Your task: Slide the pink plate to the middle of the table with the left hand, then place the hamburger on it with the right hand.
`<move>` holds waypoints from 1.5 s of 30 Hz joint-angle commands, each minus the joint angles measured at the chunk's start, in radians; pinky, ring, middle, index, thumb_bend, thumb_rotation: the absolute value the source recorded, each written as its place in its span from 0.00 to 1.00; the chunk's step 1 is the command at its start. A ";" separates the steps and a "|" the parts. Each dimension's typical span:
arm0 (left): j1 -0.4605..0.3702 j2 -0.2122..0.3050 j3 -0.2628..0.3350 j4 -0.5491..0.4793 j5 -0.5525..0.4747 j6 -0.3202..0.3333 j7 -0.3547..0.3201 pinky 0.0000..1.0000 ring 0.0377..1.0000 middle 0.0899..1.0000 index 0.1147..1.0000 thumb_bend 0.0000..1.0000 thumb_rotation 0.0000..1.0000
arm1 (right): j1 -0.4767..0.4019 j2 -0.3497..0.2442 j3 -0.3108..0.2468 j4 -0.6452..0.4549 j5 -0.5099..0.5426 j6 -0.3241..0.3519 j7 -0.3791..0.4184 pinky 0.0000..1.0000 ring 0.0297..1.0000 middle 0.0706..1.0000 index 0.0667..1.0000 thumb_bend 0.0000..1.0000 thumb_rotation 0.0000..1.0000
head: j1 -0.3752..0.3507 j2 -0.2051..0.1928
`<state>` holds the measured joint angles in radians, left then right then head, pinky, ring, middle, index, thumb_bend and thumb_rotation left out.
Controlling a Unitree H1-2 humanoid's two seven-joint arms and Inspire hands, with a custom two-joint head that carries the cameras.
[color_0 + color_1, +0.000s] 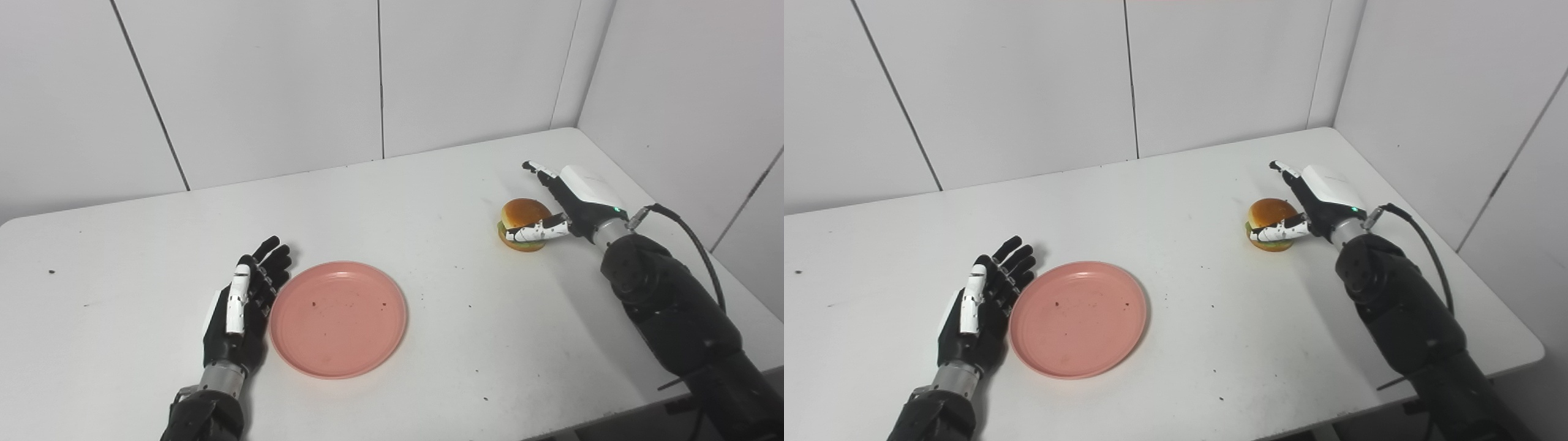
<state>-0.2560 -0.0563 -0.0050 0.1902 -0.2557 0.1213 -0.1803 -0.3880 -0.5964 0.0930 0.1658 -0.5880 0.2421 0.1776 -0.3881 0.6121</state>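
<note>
We judge the step in hand to be the grasp of the hamburger (522,224) by the right hand (566,205). The thumb lies across the near side of the bun; the other fingers (534,167) reach past its far side, spread and apart from it, so the hand is wide and holds nothing yet. To do this well, we would close evenly on both sides of the bun, low enough to catch the layers together, then lift straight before carrying left.

The pink plate (338,318) lies flat on the worktop (429,202), left of centre and well apart from the hamburger. The left hand (242,309) rests beside its left rim, fingers extended, holding nothing; whether they touch the rim we cannot tell.
</note>
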 commanded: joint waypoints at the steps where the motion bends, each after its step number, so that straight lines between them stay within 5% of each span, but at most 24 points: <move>1: 0.016 0.000 -0.004 0.008 0.003 0.032 0.000 0.94 0.89 0.85 0.79 0.32 1.00 | -0.038 -0.027 0.002 -0.013 -0.009 -0.034 -0.018 0.75 0.85 0.91 0.91 0.76 0.42 | -0.001 0.002; 12: 0.016 -0.002 -0.003 0.004 -0.001 0.042 0.005 0.94 0.89 0.84 0.80 0.33 1.00 | -0.035 -0.018 0.050 0.018 -0.024 -0.039 -0.018 0.74 0.84 0.89 0.89 0.76 0.38 | 0.000 0.001; 21: 0.017 0.000 -0.005 0.003 0.002 0.039 0.003 0.93 0.89 0.85 0.80 0.32 1.00 | -0.043 -0.013 0.081 0.031 -0.062 -0.022 -0.028 0.69 0.78 0.80 0.81 0.67 0.21 | 0.007 0.006; 27: 0.017 0.002 -0.005 0.006 0.001 0.034 0.002 0.92 0.89 0.84 0.80 0.33 1.00 | -0.038 -0.020 0.090 0.026 -0.068 -0.033 -0.040 0.40 0.47 0.53 0.67 0.50 0.03 | 0.007 0.010; 33: 0.015 0.002 -0.004 -0.003 0.003 0.055 0.010 0.94 0.89 0.84 0.79 0.33 1.00 | -0.032 -0.016 0.080 0.026 -0.060 -0.046 -0.069 0.36 0.43 0.49 0.61 0.42 0.00 | 0.006 0.009; 45: 0.023 -0.002 -0.006 -0.019 0.012 0.062 0.024 0.91 0.88 0.84 0.79 0.32 1.00 | -0.021 0.004 0.051 0.000 -0.050 -0.069 -0.155 0.24 0.32 0.44 0.57 0.54 0.00 | 0.025 -0.014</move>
<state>-0.2512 -0.0562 -0.0107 0.1726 -0.2529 0.1440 -0.1725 -0.3893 -0.5749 0.1702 0.1992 -0.6390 0.2143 0.0570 -0.3636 0.5983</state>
